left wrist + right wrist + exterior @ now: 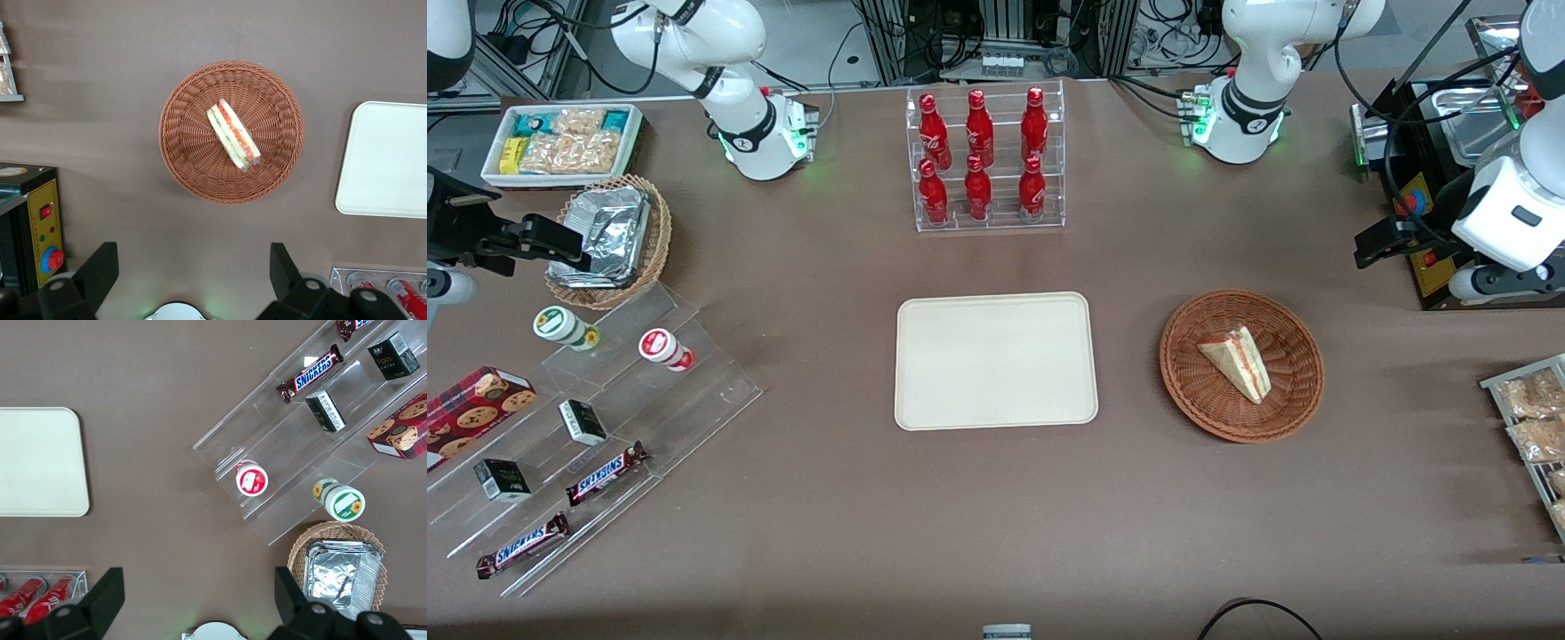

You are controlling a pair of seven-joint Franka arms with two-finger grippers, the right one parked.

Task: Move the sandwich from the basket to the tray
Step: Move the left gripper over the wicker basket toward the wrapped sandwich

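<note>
The left arm's gripper (pixel 190 273) is held wide open above the table, its two dark fingers (pixel 99 270) spread well apart with nothing between them, raised over the bare brown tabletop (pixel 996 498) just beside the basket (pixel 193 175).

The basket, a round reddish-brown wicker one (pixel 1199 391), is set toward the working arm's end of the table. One thing is contained in it: the sandwich (pixel 233 134), a clear-wrapped triangular wedge of pale bread lying on its side near the middle of the weave, with red and green filling shown along its cut edge. In the front view the sandwich (pixel 1238 362) is seen resting wholly inside the rim.

The tray (pixel 996 360), cream-coloured with rounded corners, is laid flat at the middle of the table, near the basket but apart from it. Nothing is carried on it.

Farther from the front camera than the tray, a clear acrylic rack (pixel 989 160) is filled with six red bottles in two tiers.

Toward the parked arm's end, a lighter tan wicker basket (pixel 656 240) is packed with silver foil packs, and a white bin (pixel 562 178) is filled with snack packets. Beside these, a clear stepped stand (pixel 694 382) is loaded with two small lidded cups, dark cartons, a cookie box and two chocolate bars.
</note>
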